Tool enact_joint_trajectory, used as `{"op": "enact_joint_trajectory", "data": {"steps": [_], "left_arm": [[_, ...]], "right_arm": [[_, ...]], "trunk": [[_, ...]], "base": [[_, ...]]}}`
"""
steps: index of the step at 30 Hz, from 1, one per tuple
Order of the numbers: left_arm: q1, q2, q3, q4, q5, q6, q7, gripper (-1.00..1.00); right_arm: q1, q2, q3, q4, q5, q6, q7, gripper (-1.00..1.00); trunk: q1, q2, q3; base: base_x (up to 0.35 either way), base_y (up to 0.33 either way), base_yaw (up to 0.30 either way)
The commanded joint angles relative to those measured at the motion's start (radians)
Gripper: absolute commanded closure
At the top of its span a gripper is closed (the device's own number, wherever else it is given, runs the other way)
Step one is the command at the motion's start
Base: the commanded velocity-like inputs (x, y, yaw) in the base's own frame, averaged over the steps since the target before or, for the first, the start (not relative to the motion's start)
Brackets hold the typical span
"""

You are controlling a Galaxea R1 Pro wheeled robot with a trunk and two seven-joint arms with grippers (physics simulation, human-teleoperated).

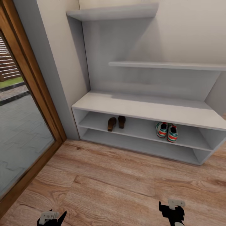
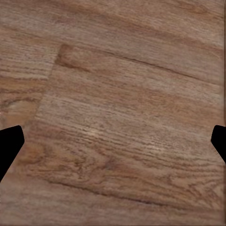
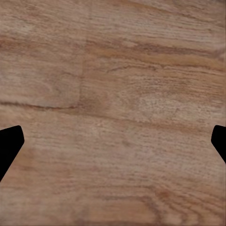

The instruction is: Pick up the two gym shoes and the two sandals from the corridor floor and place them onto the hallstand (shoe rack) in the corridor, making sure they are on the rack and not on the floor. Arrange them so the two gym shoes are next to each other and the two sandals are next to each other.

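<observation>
Hallstand (image 1: 147, 108) stands against the wall, ahead of both jaws across bare corridor floor (image 1: 119, 175). Upper shelf row: two sandals (image 1: 116, 123) side by side, ahead of the left jaws; two gym shoes (image 1: 167, 131) side by side, ahead of the right jaws. Pairs well apart. Glass door (image 1: 22, 125) left of the left jaws.

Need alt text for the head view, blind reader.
Pale grey hallstand against a wall, with two brown sandals side by side and two gym shoes side by side on its upper open shelf. Wood-plank corridor floor in front; the left tool and right tool sit low at the frame's bottom.
</observation>
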Motion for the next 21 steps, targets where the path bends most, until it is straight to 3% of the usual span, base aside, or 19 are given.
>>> {"op": "enact_joint_trajectory", "data": {"steps": [1, 21], "left_arm": [[-0.001, -0.001, 0.005, 0.001, 0.004, 0.001, -0.010, -1.00], [-0.001, -0.004, 0.005, 0.002, 0.002, 0.001, 0.067, -1.00]], "right_arm": [[0.000, 0.000, -0.008, 0.001, 0.008, -0.003, -0.002, -1.00], [0.000, 0.002, -0.008, 0.001, 0.008, -0.003, -0.004, -1.00]], "trunk": [[-0.004, 0.007, 0.002], [-0.081, 0.147, 0.065]], "base": [[0.000, 0.000, 0.000], [0.000, 0.000, 0.000]]}}
